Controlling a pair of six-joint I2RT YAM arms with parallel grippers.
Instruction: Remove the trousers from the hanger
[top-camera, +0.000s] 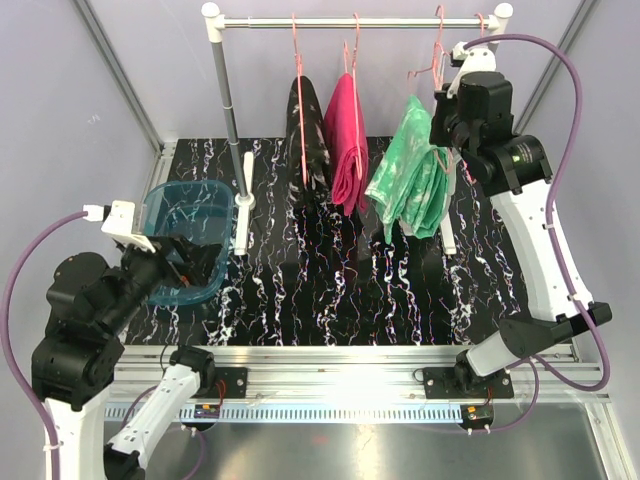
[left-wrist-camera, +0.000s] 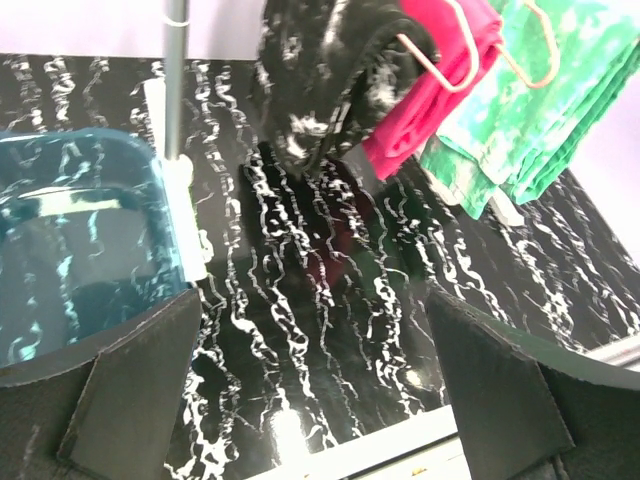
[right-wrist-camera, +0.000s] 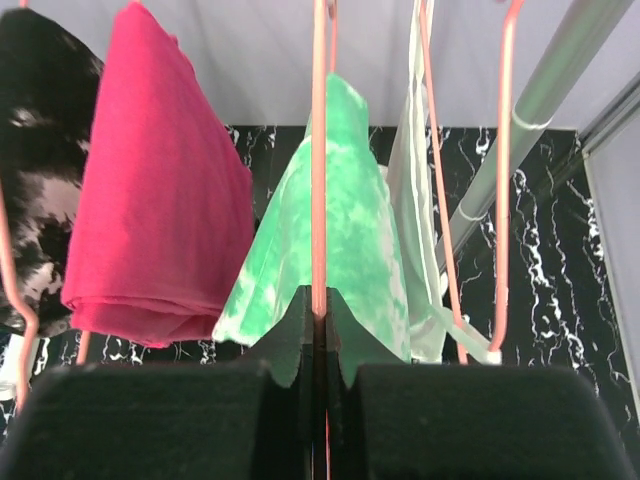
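Note:
Three folded trousers hang on pink wire hangers from the rail (top-camera: 355, 22): black speckled (top-camera: 308, 135), magenta (top-camera: 348, 140) and mint green (top-camera: 410, 180). My right gripper (top-camera: 445, 95) is up by the rail's right end. In the right wrist view it (right-wrist-camera: 319, 320) is shut on a pink hanger wire (right-wrist-camera: 319, 150) in front of the mint green trousers (right-wrist-camera: 350, 230), with the magenta (right-wrist-camera: 150, 200) and black (right-wrist-camera: 35, 150) ones to the left. My left gripper (top-camera: 195, 262) is open and empty, high over the table by the basket; its view (left-wrist-camera: 315, 370) shows the three trousers far off.
A translucent blue basket (top-camera: 190, 235) sits at the left of the black marbled table, also in the left wrist view (left-wrist-camera: 90, 240). The rack's left post (top-camera: 228, 100) stands beside it. More pink hanger wires (right-wrist-camera: 500, 150) hang right of the gripped one.

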